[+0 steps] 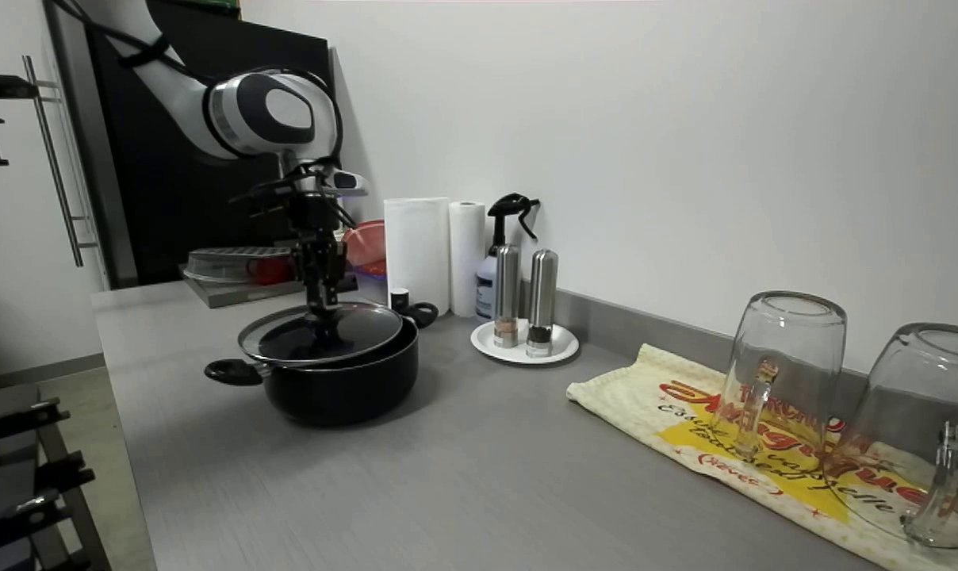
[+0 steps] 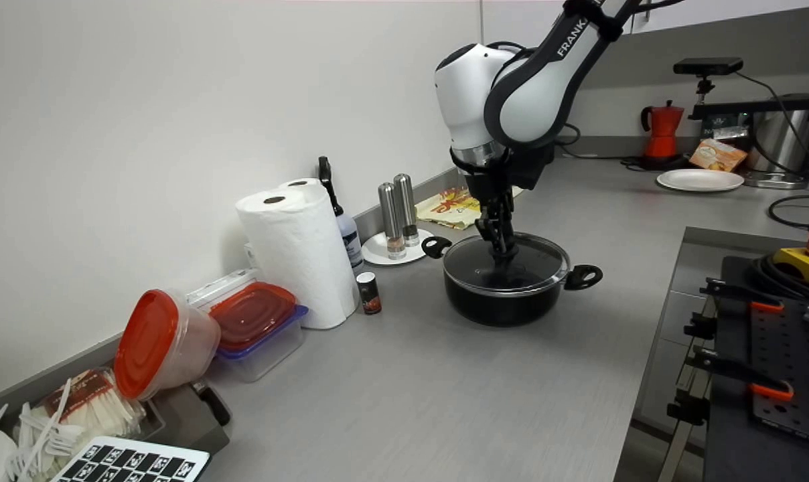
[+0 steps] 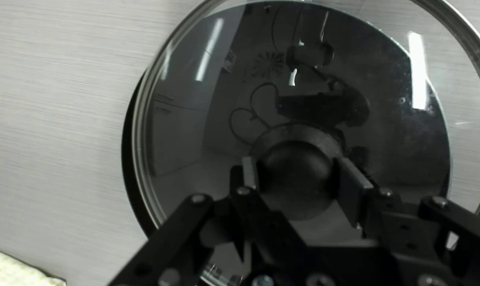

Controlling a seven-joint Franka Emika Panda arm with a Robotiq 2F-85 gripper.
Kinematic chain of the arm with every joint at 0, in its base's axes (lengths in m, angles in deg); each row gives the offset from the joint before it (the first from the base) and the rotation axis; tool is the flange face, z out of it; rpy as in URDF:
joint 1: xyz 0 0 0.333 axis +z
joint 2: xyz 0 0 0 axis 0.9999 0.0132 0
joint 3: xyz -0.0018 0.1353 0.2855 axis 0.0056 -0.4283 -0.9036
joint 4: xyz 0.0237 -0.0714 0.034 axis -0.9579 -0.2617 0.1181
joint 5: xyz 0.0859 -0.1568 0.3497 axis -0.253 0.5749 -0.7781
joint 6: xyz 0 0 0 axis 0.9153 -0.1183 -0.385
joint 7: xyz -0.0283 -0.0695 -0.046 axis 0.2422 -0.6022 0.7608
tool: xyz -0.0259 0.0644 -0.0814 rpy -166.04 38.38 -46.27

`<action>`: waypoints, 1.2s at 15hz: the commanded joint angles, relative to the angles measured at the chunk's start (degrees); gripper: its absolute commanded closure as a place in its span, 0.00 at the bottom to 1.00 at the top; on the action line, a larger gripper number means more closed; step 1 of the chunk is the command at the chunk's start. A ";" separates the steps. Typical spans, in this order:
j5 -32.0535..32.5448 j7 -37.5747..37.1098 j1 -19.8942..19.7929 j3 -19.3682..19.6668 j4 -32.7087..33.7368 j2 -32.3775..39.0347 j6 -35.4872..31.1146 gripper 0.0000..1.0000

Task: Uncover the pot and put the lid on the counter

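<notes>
- The lid (image 3: 303,95) had its black knob (image 3: 295,169) caught between the two pads (image 3: 351,186) of the gripper (image 3: 297,174), which appeared to be pinching it from either side.
- The step in hand, it seemed, was the uncovering: the lid was off-centre above the pot (image 1: 340,392), its rim overhanging on one side. Whether any part touched the pot could not be told.
- Next, the move likely called for a level lift past the side handles (image 2: 583,276), then a slow carry and a gentle lowering onto the counter (image 1: 487,468).
- The lid looked round and shallow: clear glass, dark over the pot, with a metallic rim and bright streaks of reflection.
- The pot, low and black, stood between the counter's wall-side edge and its open edge.
- Farther out, along the wall-side edge, were a patterned cloth (image 1: 677,432) and a white plate (image 1: 519,358) holding two steel mills (image 1: 507,293).
</notes>
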 commanded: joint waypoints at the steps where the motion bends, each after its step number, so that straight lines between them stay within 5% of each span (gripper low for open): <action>1: -3.82 4.81 0.38 -0.85 -1.49 -4.54 1.75 0.75; 18: -1.10 3.61 9.55 -8.97 -5.10 -7.63 -0.22 0.75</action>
